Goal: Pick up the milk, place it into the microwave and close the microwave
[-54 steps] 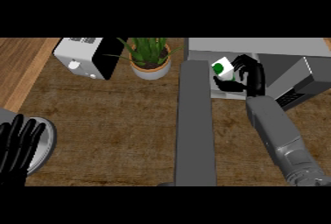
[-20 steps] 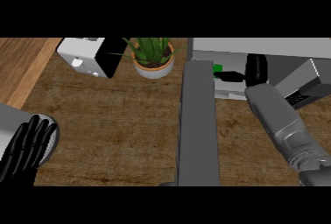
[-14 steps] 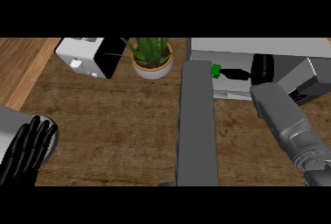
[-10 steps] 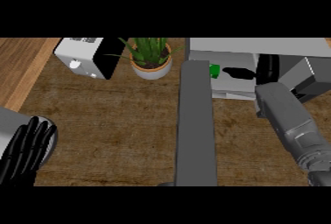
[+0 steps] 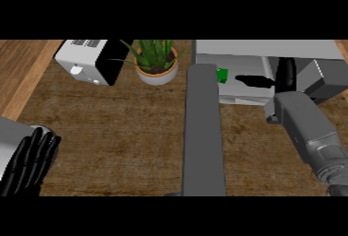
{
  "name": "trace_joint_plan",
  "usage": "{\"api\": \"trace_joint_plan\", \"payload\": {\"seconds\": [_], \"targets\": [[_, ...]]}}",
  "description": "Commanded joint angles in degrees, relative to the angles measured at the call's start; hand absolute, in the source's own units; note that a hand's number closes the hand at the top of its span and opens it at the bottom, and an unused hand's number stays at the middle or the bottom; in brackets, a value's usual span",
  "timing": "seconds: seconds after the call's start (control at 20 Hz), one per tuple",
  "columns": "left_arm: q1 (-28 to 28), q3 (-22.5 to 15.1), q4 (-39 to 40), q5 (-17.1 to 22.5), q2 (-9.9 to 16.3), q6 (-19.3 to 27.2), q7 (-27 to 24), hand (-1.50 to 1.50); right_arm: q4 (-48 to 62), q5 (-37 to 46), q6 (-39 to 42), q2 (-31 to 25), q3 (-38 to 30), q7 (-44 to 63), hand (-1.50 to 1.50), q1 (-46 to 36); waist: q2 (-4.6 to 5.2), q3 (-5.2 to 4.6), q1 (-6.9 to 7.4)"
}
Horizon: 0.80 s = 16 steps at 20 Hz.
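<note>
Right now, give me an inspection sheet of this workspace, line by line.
Surface: brown wood-grain counter, paler wooden strip at its left edge.
Job's things: microwave open, its grey door swung out toward the viewer; milk inside, mostly hidden, only a green patch visible.
Clutter: potted plant; white and black appliance.
Hands: right hand inside the microwave, fingers extended near the milk; left hand open, resting at lower left.
Cables: nothing seen.
Surroundings: nothing seen.

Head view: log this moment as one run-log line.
phase: milk placed | milk: inside microwave | right hand: at microwave opening, off milk | door: open | left hand: resting lower left
</note>
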Motion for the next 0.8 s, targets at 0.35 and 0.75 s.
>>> {"api": "trace_joint_plan", "payload": {"seconds": [0.35, 0.75], "targets": [[3.22, -2.63, 0.23, -0.67, -0.93, -0.54, -2.85, -1.5, -1.04, -2.96, 10.89, 2.78, -1.63, -4.98, -1.5, 7.45, -0.39, 0.14, -1.45], [0.1, -3.77, -2.49, -0.72, -1.18, 3.08, 2.66, -1.5, -4.01, -4.02, 12.54, 6.27, -1.05, -3.43, -1.5, 13.45, -0.86, 0.1, -3.12]]}}
